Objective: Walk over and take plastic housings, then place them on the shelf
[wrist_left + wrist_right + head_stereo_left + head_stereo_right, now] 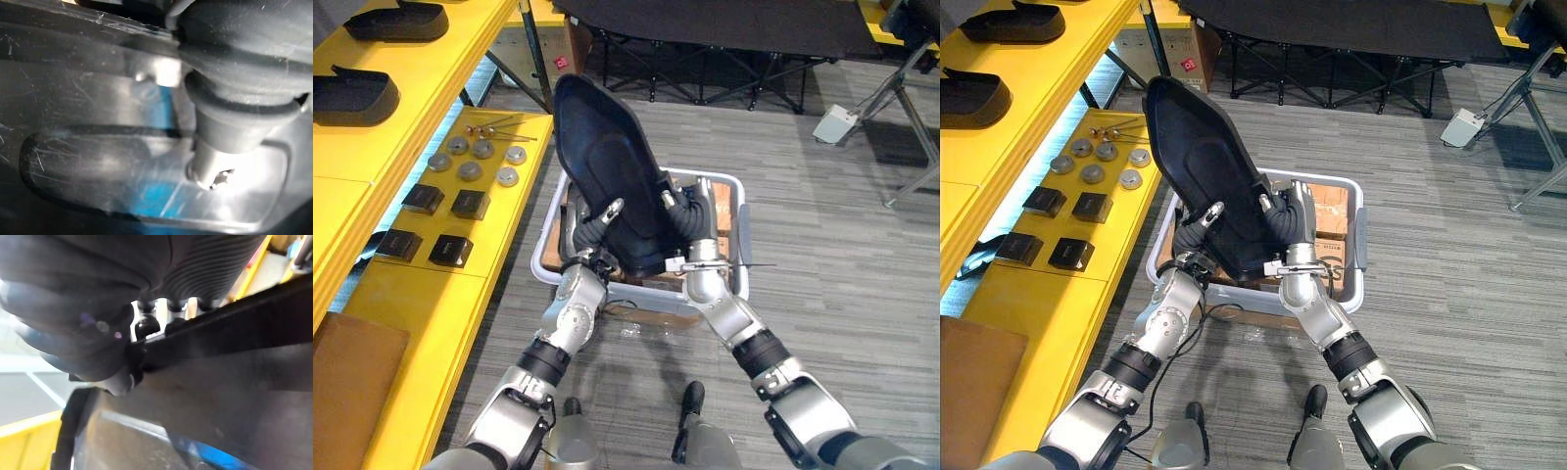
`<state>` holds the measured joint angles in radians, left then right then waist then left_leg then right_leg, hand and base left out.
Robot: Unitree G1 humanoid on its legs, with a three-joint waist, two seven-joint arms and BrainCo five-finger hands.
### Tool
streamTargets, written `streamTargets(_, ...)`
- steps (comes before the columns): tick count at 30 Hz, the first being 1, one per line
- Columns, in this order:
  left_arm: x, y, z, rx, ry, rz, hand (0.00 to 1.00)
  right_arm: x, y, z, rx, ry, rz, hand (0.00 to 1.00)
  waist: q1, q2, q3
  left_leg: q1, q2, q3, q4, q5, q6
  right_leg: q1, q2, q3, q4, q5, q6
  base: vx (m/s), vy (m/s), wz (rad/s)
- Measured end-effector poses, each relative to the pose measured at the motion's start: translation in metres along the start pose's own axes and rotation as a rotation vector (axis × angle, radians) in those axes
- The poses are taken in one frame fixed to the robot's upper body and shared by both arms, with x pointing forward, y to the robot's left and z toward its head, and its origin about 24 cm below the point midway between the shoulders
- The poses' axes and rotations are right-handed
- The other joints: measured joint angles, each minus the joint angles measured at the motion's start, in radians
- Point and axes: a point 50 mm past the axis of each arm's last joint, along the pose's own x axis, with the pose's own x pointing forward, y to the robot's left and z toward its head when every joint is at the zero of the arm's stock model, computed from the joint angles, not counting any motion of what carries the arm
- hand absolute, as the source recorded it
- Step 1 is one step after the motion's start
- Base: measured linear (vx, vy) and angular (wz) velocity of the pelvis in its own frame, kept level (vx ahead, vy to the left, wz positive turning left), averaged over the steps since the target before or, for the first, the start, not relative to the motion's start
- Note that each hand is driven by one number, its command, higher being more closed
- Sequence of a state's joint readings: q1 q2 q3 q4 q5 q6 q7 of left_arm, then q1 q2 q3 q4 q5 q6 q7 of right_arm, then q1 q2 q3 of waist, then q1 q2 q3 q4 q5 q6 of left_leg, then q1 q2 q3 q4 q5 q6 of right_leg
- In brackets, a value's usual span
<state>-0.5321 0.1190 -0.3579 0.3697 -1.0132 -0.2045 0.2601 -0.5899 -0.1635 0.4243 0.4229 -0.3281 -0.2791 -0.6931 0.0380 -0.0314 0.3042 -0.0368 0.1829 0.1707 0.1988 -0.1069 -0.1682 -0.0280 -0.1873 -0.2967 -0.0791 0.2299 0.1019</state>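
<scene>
1. The black plastic housing [605, 162] is held up, tilted, above a grey bin [736, 188] on the floor.
2. The left hand [594, 233] grips its left edge, thumb on the front face.
3. The right hand [691, 217] grips its right edge, fingers curled over the rim.
4. On the yellow shelf [431, 289] to the left lie metal discs [473, 170] and small black boxes [441, 224]; two other housings sit one level higher.
</scene>
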Motion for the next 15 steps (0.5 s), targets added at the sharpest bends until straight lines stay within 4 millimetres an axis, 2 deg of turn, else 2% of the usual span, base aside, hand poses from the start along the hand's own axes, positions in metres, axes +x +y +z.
streamTargets(12, -0.016, -0.003, 0.004, -0.003, -0.076, -0.042, 1.00, -0.009, -0.002, 0.012, 0.076, -0.066, -0.044, 1.00, -0.002, -0.013, -0.012, 0.026, -0.001, 0.002, -0.014, 0.003, 0.001, 0.014, 0.000, 0.002, -0.002, -0.001, 0.000, 0.00, 0.001, -0.01)
streamTargets(13, -0.016, -0.003, 0.005, 0.008, -0.081, -0.043, 1.00, -0.009, -0.002, 0.011, 0.077, -0.065, -0.044, 0.00, -0.002, -0.013, -0.012, 0.030, -0.001, 0.003, -0.015, 0.003, 0.001, 0.016, 0.000, 0.003, -0.002, -0.001, 0.000, 0.00, 0.005, -0.05)
streamTargets(15, -0.017, -0.002, 0.005, 0.031, -0.092, -0.043, 1.00, -0.012, -0.002, 0.010, 0.080, -0.057, -0.043, 0.00, -0.002, -0.015, -0.014, 0.037, -0.001, 0.003, -0.016, 0.003, 0.001, 0.024, 0.000, 0.002, -0.002, -0.001, -0.001, 0.00, 0.000, 0.00)
